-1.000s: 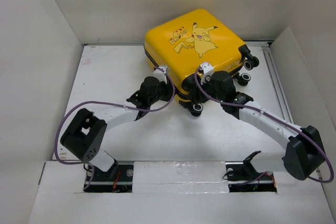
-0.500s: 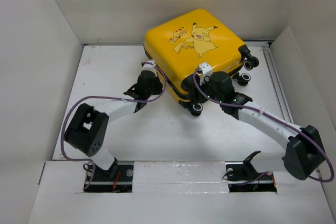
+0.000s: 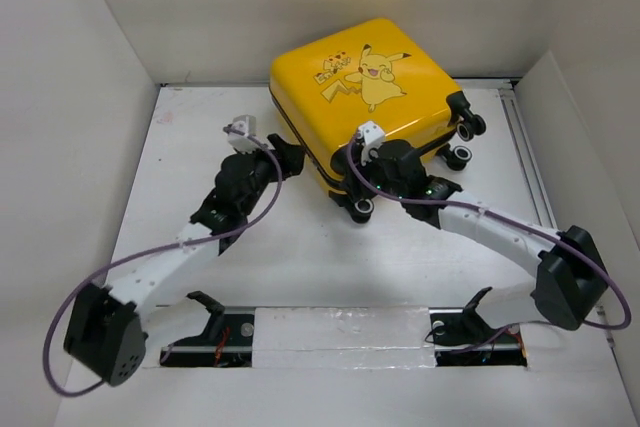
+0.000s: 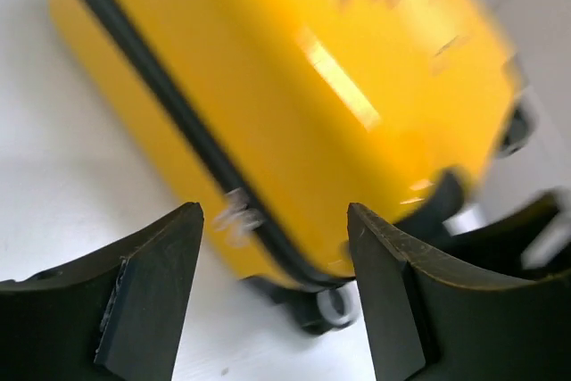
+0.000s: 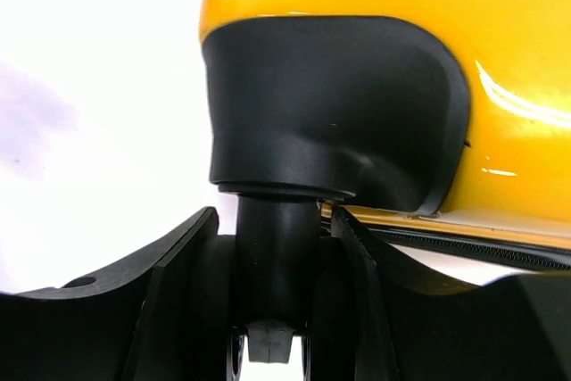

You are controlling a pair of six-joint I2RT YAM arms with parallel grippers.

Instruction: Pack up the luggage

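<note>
While the right gripper (image 5: 275, 296) stays clenched on a caster stem (image 5: 275, 238), the left gripper (image 4: 275, 287) — jaws spread, empty — has backed off leftward, and the closed luggage (image 3: 365, 82), upper centre, has slid slightly left — apparently being repositioned.

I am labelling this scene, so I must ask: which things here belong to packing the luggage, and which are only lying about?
Belongs to the job:
luggage, closed
its caster, clamped by the right gripper
left gripper, open, beside the luggage

Not part of the job:
table
walls
No other loose thing shows.
</note>
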